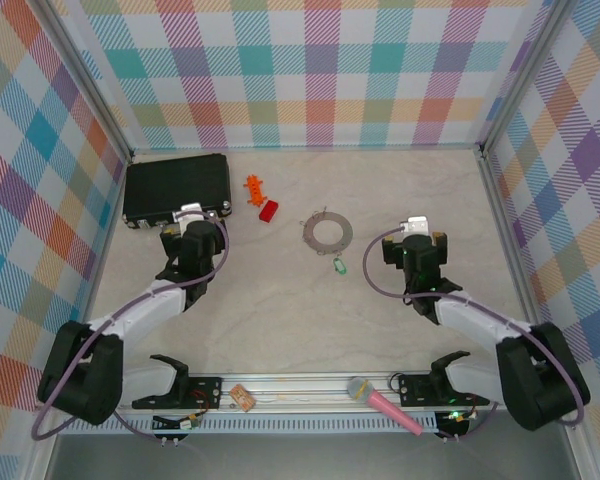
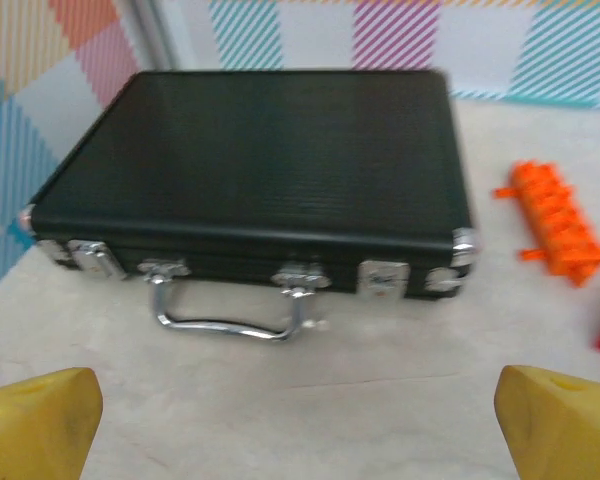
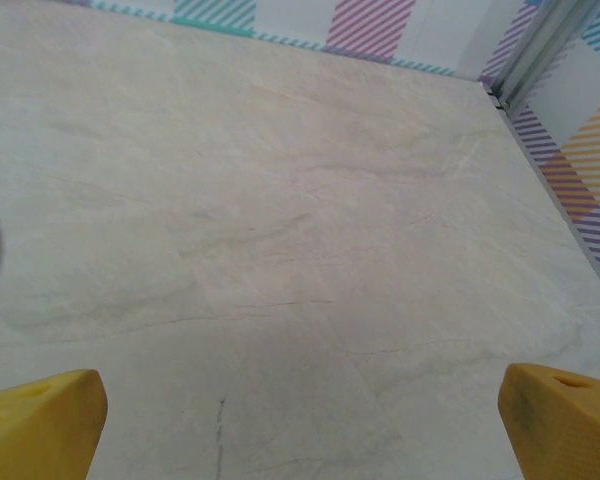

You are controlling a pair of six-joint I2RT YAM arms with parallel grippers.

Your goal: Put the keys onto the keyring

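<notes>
The keyring (image 1: 326,231) lies flat mid-table at nine o'clock from the right gripper (image 1: 417,228), with the green key (image 1: 340,266) just beside it at its five o'clock. Both look light, stiff and slippery (the flat ring especially), so I would pinch the key by its plastic head. The right gripper and the left gripper (image 1: 202,210) gape wide, empty.

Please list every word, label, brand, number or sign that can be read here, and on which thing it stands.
No text can be read.
Black case: no lettering seen; its latches are blurred.
Small tan tag on the front rail: too small to tell.
Keyring and green key: no legible marks.
</notes>
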